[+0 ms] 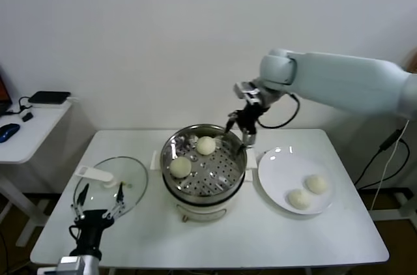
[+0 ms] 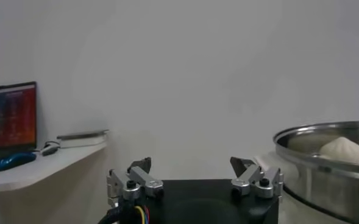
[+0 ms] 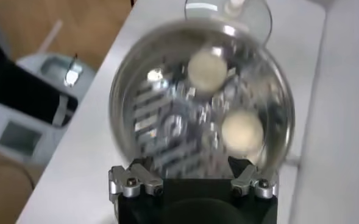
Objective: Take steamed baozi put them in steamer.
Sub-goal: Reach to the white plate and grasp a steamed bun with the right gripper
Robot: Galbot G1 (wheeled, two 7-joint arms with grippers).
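Head view: white table (image 1: pixel 215 236) before a plain white wall; a side desk (image 1: pixel 26 128) at far left. At centre, the steamer (image 1: pixel 204 164) holds two smooth cream baozi (image 1: pixel 206 145); two more lie on the plate (image 1: pixel 273 164) at right. Right end effector (image 1: pixel 238 126), released, hangs over the steamer's rear rim. Left end effector (image 1: pixel 98 204), released, lower left by the glass lid (image 1: pixel 133 184).

Left wrist view: a lit monitor (image 2: pixel 10 114), its writing illegible.

Right wrist view: perforated steel floor, two baozi.

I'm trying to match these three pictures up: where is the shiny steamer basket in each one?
Head view: the steamer sits mid-table, between glass lid and white plate.
Left wrist view: its rim at the right edge.
Right wrist view: fills the centre.
Shared landmark: the baozi inside it.
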